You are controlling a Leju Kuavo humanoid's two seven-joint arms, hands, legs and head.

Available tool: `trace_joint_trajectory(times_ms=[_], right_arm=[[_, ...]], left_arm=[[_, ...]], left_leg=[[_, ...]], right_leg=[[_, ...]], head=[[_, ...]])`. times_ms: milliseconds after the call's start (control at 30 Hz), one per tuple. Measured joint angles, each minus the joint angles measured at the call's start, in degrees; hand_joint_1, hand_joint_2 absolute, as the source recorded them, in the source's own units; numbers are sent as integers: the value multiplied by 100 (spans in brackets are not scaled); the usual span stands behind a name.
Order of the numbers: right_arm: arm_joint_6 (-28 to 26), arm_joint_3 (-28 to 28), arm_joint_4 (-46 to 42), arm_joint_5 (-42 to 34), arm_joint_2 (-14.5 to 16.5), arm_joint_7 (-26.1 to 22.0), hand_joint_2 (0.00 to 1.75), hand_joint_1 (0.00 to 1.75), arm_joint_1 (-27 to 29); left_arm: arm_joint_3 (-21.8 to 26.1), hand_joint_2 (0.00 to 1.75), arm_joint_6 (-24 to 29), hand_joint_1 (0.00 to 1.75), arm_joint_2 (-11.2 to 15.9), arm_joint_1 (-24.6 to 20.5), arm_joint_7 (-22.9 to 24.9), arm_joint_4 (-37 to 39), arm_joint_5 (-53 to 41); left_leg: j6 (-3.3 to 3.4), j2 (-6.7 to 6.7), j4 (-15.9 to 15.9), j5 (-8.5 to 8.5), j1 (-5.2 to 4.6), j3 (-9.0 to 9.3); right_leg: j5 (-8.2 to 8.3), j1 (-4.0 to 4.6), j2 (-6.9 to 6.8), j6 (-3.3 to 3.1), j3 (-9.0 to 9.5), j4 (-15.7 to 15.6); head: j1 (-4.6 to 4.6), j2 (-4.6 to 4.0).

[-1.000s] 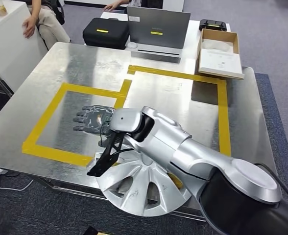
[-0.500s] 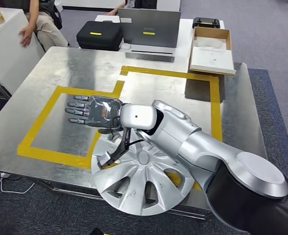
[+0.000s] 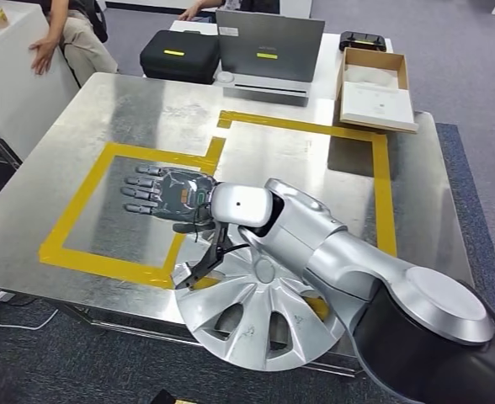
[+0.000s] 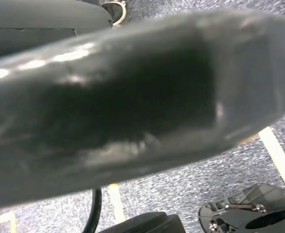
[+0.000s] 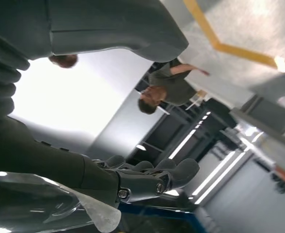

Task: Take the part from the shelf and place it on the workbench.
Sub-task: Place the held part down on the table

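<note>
1. Nearest you, the part, a silver wheel cover point(image 3: 258, 311), is lying flat on the tabletop point(image 3: 137, 109), with its near rim hanging over the front edge.
2. That overhang is the risk you are facing: a nudge from the forearm passing above it could tip or slide the wheel cover off onto the floor.
3. Just beyond it, the right robot hand point(image 3: 168, 192) is hovering above the yellow tape square point(image 3: 73, 220), fingers stretched out flat and apart, holding nothing.
4. You are seeing a dark bracket under the wrist sitting very close to the cover's rim; I cannot tell whether they are touching, so a sideways pull-back could drag the part.
5. The left robot hand's state I cannot tell.
6. Farther back, a laptop point(image 3: 272, 46), a black case point(image 3: 180, 55) and a cardboard box point(image 3: 377, 88) are sitting along the far edge.
7. A person point(image 3: 67, 38) is sitting at the far left corner.
</note>
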Motion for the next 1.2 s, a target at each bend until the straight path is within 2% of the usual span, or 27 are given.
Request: trace_joint_trajectory(times_ms=[33,67,100,133,200,233,267,367,433,500,533,567,600,667,700,733,767,833,867,900,933,1000,1033,1067,1100,1133,1200], right_arm=[[-81,-57,1,-87,-5,91,0,0,6],[-186,-140,0,-203,-11,182,0,0,4],[-315,-257,-3,-354,-20,267,0,0,-11],[-448,-397,-14,-527,-29,335,0,0,-39],[-703,-742,-82,-904,-83,382,0,0,-109],[-800,-928,-147,-1073,-116,365,0,0,-131],[-872,-1110,-218,-1222,-167,334,0,0,-138],[-927,-1734,-563,-1723,-382,137,0,0,-6],[-857,-2296,-997,-2267,-520,-74,0,0,256],[-652,-2936,-1554,-2853,-654,-250,0,0,627],[-515,-3239,-1838,-3093,-730,-305,0,0,835],[-371,-3526,-2121,-3300,-810,-346,0,0,1040],[-238,-3778,-2383,-3462,-881,-377,0,0,1232],[3,-4224,-2867,-3713,-1009,-431,0,0,1547],[96,-4404,-3072,-3795,-1061,-455,0,0,1667],[161,-4551,-3245,-3849,-1109,-471,0,0,1772],[206,-4671,-3389,-3893,-1153,-482,0,0,1874],[291,-4866,-3659,-4019,-1233,-504,0,0,2091],[339,-4954,-3799,-4111,-1274,-523,0,0,2217],[382,-5044,-3952,-4210,-1323,-551,0,0,2356],[401,-5138,-4122,-4303,-1382,-604,0,0,2521],[354,-5319,-4486,-4474,-1498,-771,0,0,2943],[306,-5403,-4680,-4561,-1546,-874,0,0,3193],[262,-5489,-4894,-4651,-1589,-967,0,0,3461],[222,-5578,-5123,-4735,-1625,-1048,0,0,3723],[178,-5658,-5341,-4809,-1653,-1119,0,0,3968],[70,-5811,-5785,-4911,-1682,-1239,0,0,4384]], left_arm=[[-1,0,9,0,-2,2,-13,0,2],[-1,0,18,0,-4,4,-17,0,8],[-1,0,27,0,-5,4,-15,0,18],[-1,0,35,0,-7,5,-12,0,32],[1,0,66,0,-9,6,-9,0,93],[2,0,87,0,-10,9,-14,0,135],[5,0,108,0,-10,14,-21,0,181],[40,0,175,0,-10,42,-81,0,332],[89,0,232,0,-10,63,-132,0,433],[141,0,286,0,-10,79,-182,0,508],[163,0,308,0,-7,89,-208,0,539],[186,0,327,0,0,100,-233,0,570],[207,0,337,0,8,112,-251,0,598],[251,0,351,0,29,131,-279,0,642],[271,0,358,0,36,134,-293,0,658],[289,0,364,0,42,135,-307,0,670],[302,0,370,0,44,135,-316,0,681],[323,0,379,0,57,146,-324,0,707],[332,0,381,0,63,152,-327,0,720],[342,0,380,0,68,155,-333,0,732],[350,0,375,0,67,154,-343,0,741],[358,0,366,0,67,155,-375,0,754],[360,0,363,0,69,161,-390,0,758],[362,0,363,0,72,170,-404,0,762],[364,0,363,0,74,178,-414,0,764],[364,0,363,0,75,183,-419,0,764],[365,0,363,0,74,181,-421,0,764]], left_leg=[[3,0,1,0,-3,0],[3,-1,4,-1,-4,1],[0,-3,7,-2,-4,3],[-5,-6,13,-6,-4,5],[-37,-10,35,-16,-22,-8],[-63,-11,41,-16,-31,-20],[-88,-11,44,-12,-40,-31],[-169,-9,88,-58,-30,-48],[-212,-4,495,-326,-21,-210],[-232,-3,1243,-683,-20,-526],[-233,-3,1523,-768,-20,-648],[-228,-3,1609,-743,-20,-686],[-217,-3,1463,-609,-20,-620],[-184,-4,740,-238,-21,-279],[-165,-8,393,-126,-28,-123],[-147,-12,182,-79,-37,-30],[-130,-16,99,-92,-48,2],[-73,-15,73,-66,-51,3],[-34,-11,54,-43,-45,9],[7,-6,32,-15,-36,10],[42,-3,13,8,-27,5],[81,-5,11,35,-29,-27],[89,-6,12,46,-30,-43],[91,-8,13,59,-30,-58],[86,-9,14,72,-30,-72],[74,-10,14,85,-30,-84],[32,-8,25,115,-43,-109]], right_leg=[[-46,-5,0,6,-129,246],[25,-8,-1,6,-152,263],[200,-12,-1,0,-57,39],[426,-15,-5,-12,127,-360],[691,-13,-11,-42,495,-1101],[723,-9,-9,-56,592,-1291],[704,-2,-4,-69,627,-1352],[741,-19,-3,-150,653,-1397],[759,-36,-12,-208,670,-1421],[755,-27,-18,-233,674,-1420],[752,-21,-22,-236,676,-1419],[750,-17,-24,-237,678,-1418],[747,-15,-23,-236,681,-1416],[735,-13,-14,-216,685,-1407],[728,-4,-6,-196,674,-1395],[729,3,0,-168,660,-1387],[733,9,4,-141,645,-1385],[746,5,7,-79,626,-1385],[703,-1,6,-51,606,-1357],[603,-6,5,-18,554,-1243],[431,-11,4,10,448,-1000],[41,-19,3,58,141,-242],[-88,-22,3,74,7,91],[-111,-25,2,83,-36,230],[-34,-28,2,85,32,141],[121,-31,-1,80,219,-173],[404,-27,-9,52,718,-1019]], head=[[-1,0],[1,0],[1,0],[1,0],[-1,0],[-5,0],[-8,0],[-13,0],[-29,0],[-38,0],[-37,0],[-37,0],[-36,0],[-36,0],[-34,0],[-32,1],[-31,1],[-32,1],[-31,1],[-25,0],[-23,0],[-17,0],[-17,0],[-17,0],[-16,0],[-15,0],[-16,0]])
